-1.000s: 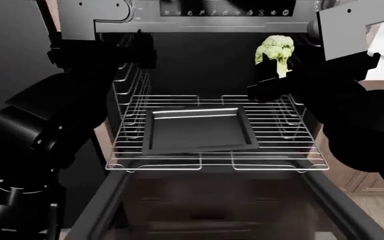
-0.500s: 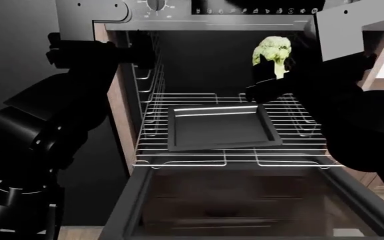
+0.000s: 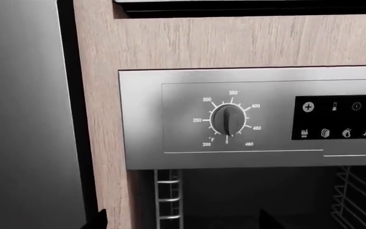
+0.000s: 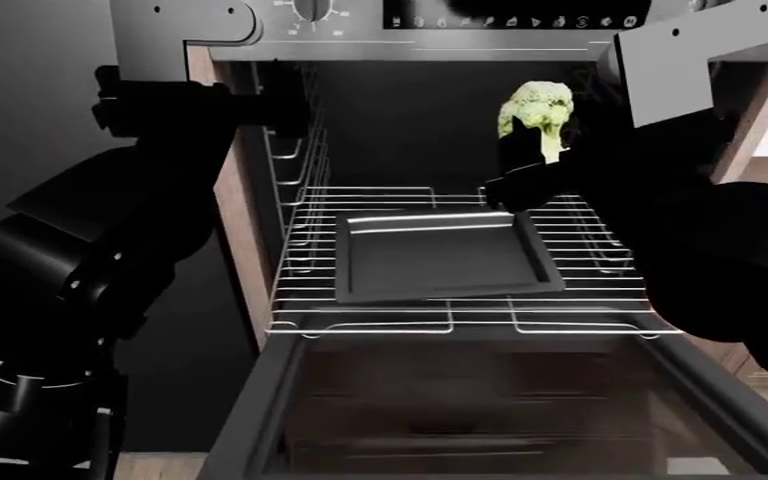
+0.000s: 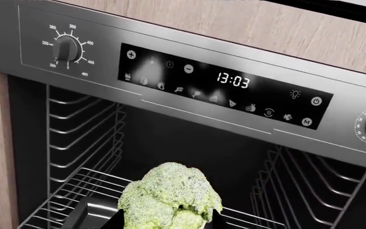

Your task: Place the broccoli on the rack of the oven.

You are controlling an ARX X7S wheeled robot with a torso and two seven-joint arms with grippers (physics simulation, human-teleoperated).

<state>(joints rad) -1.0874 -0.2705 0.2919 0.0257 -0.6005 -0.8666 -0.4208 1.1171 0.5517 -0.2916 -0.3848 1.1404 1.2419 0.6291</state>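
Green broccoli [image 4: 535, 108] has drifted a touch toward 8 o'clock since half a second ago, pinched in the right gripper [image 4: 534, 165] over the rack's [image 4: 464, 320] far right corner, so lowering comes next. Left gripper's state, can't tell.

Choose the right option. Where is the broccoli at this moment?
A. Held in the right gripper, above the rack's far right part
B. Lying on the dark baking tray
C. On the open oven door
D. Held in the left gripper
A: the broccoli sits clamped in the right gripper, above the rack, not touching the tray.
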